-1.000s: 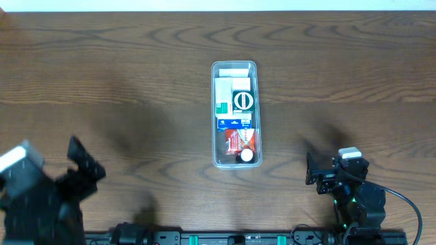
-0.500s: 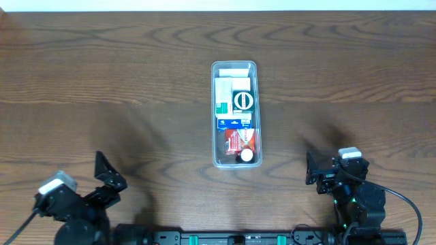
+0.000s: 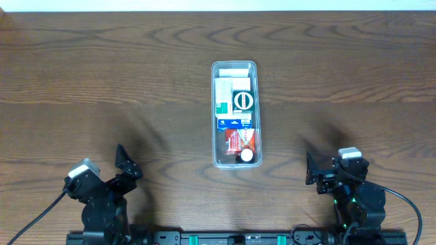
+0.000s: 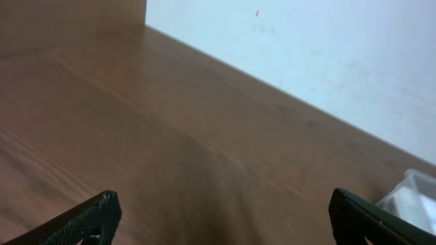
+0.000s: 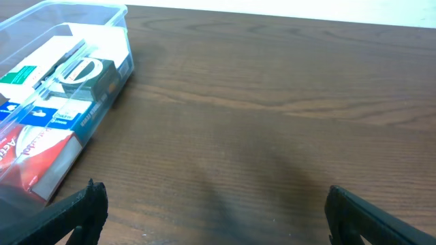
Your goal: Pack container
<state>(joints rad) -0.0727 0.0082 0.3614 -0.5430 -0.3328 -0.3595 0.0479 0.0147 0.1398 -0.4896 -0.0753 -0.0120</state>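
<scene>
Left gripper (image 3: 129,163) (spread) hangs clear of container (image 3: 219,160)

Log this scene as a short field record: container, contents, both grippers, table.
container: clear tray, mid-table, long side running away from the robot
contents: green box, blue box, red box, all inside the tray
left gripper: open, empty, apart from the container
right gripper: open, empty, apart from the container
table: dark wood

The container (image 3: 213,136), full of small boxes (image 3: 243,102), lies centred on the wooden table (image 3: 102,82).
</scene>
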